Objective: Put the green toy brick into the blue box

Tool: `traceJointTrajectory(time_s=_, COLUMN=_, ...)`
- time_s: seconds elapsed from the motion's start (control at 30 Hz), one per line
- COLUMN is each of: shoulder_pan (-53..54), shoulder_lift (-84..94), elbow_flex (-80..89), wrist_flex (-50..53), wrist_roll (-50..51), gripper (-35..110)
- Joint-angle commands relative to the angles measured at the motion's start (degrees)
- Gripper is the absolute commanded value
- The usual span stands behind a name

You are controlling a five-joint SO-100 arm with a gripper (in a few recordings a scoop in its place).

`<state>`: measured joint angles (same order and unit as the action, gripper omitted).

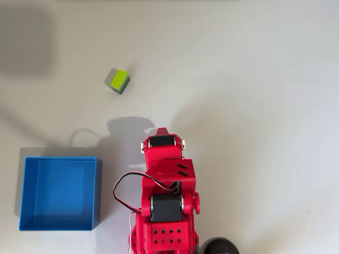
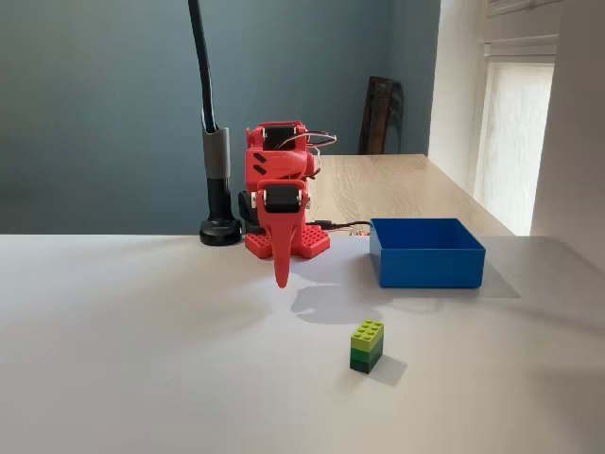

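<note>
The gripper (image 2: 281, 274) is being held above the table (image 2: 142, 359), pointing down, fingers together, nothing clamped. One studded plastic brick (image 1: 118, 80) is being shown on the table, well apart from one square, low-walled blue box (image 1: 98, 190). No writing is being shown.

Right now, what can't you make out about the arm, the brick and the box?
- End effector: in the fixed view its fingers overlap edge-on, so open or shut is unclear; overhead, the arm's own body covers it.
- Blue box: its near wall hides the floor in the fixed view.
- Green toy brick: too small overhead to count studs.
- Arm base: cut off by the overhead view's bottom edge.
</note>
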<state>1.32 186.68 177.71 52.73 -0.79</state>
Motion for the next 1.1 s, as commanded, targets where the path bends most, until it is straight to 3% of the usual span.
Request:
traceJointTrajectory(time_s=0.0, shoulder_pan=1.0, shoulder_lift=0.6, elbow_flex=0.4, wrist_flex=0.0, wrist_roll=-0.5, gripper=0)
traceJointTrajectory(time_s=0.67, shoulder_pan=0.8, shoulder_lift=-1.1, elbow_flex=-8.9, wrist_flex=-3.2, wrist_roll=-0.5, gripper=0)
traceJointTrajectory(time_s=1.07, shoulder_pan=4.8, shoulder_lift=-31.0, elbow_flex=-32.3, wrist_flex=-3.1, wrist_roll=-8.9, gripper=0)
